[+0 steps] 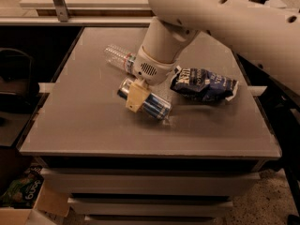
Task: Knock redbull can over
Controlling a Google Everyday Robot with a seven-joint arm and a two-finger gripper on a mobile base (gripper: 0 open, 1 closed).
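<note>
The gripper (136, 100) sits in the middle of the frame, right over the redbull can (157, 108). I cannot tell if it is spread or pressed together. The can lies on its side on the table (84, 125). A push now could roll it off the front edge, or bump the chip bag (204, 84) on the right.

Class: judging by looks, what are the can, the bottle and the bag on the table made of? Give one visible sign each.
Redbull can, lying on its side under the gripper: probably metal, glossy blue with sharp highlights. Water bottle: clear plastic, with a see-through ribbed wall. Chip bag: likely foil or plastic film, dark blue, shiny and crumpled.
</note>
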